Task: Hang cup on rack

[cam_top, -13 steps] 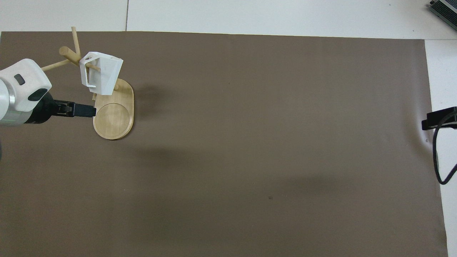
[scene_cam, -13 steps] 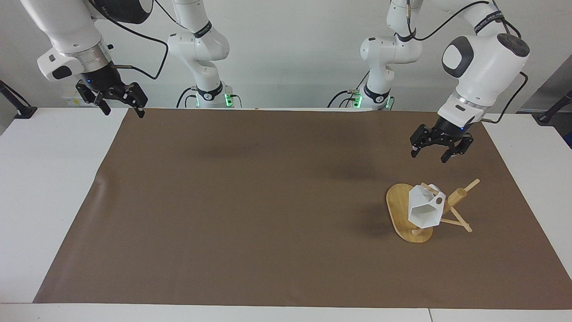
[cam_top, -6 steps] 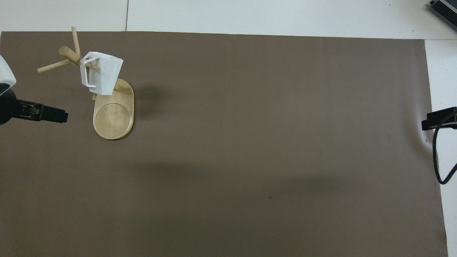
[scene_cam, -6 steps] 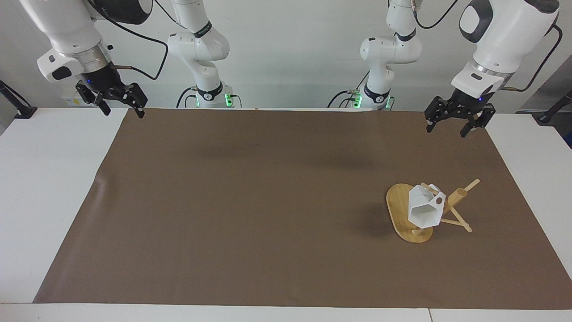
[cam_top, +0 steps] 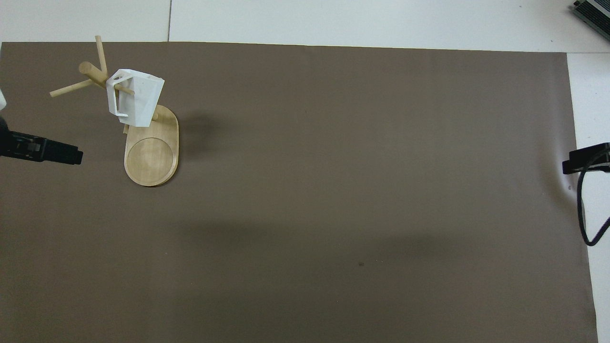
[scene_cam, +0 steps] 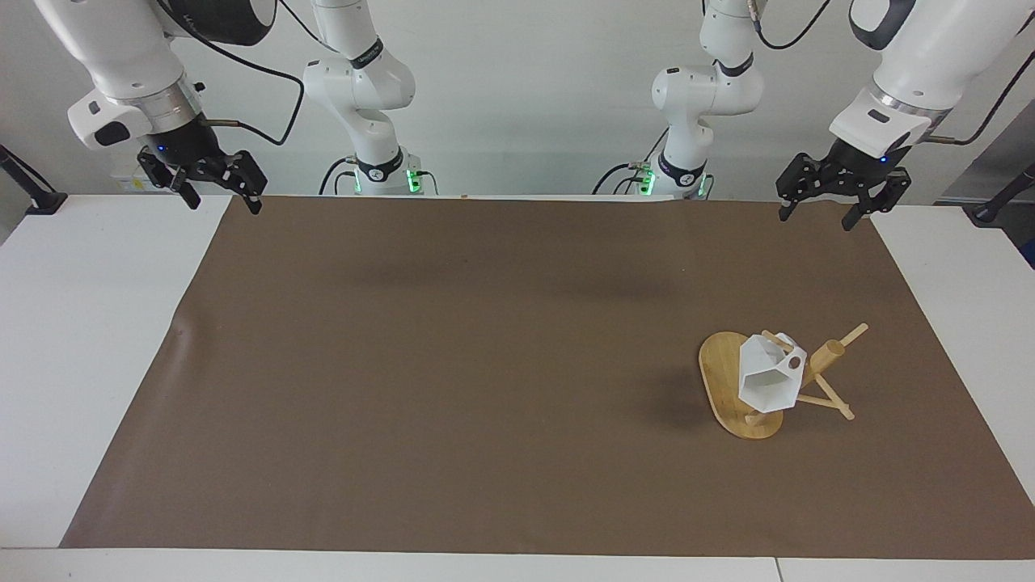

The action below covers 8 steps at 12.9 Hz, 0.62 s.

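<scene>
The white faceted cup [scene_cam: 768, 378] [cam_top: 136, 97] hangs by its handle on a peg of the bamboo rack [scene_cam: 724, 380] [cam_top: 151, 155], which stands toward the left arm's end of the table. My left gripper [scene_cam: 815, 217] [cam_top: 71, 156] is open and empty, raised high over the mat's edge at the left arm's end, well clear of the rack. My right gripper [scene_cam: 220, 200] [cam_top: 569, 166] is open and empty, held up over the middle of the mat's edge at the right arm's end, where that arm waits.
A brown mat [scene_cam: 485, 364] [cam_top: 333, 190] covers most of the white table [scene_cam: 81, 323]. Nothing else lies on it. A black cable [cam_top: 584, 209] loops by the right gripper in the overhead view.
My left gripper has risen and drawn back from beside the rack toward the left arm's end of the mat. The cup stays on its peg. The right arm has not moved.
</scene>
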Tool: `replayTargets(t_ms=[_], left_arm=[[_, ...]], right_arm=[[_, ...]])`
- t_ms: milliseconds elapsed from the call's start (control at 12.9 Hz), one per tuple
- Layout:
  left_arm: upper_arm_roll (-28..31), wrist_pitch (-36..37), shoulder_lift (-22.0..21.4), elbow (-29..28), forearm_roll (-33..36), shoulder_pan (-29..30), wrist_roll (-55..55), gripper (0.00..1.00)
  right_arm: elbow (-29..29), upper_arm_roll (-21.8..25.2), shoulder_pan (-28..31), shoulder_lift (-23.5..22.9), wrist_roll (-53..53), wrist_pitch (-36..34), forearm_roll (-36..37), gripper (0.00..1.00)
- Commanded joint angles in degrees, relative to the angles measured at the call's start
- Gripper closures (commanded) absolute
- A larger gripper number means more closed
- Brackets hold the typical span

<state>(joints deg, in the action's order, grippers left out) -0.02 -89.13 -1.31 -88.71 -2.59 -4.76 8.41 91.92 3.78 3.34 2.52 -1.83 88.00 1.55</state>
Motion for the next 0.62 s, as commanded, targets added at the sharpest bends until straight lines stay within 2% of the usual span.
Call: replayTargets(t_ms=[0, 544], left_arm=[[-0.51, 3.68, -0.35, 1.09, 1.36, 0.1, -0.77, 0.0], [0.1, 3.17, -0.8, 0.12, 1.27, 0.54, -0.94, 0.0]], right_arm=[[0.72, 0.18, -0.26, 0.46, -1.16, -0.02, -0.23, 0.0], [0.72, 0.18, -0.17, 0.47, -0.98, -0.02, -0.23, 0.0]])
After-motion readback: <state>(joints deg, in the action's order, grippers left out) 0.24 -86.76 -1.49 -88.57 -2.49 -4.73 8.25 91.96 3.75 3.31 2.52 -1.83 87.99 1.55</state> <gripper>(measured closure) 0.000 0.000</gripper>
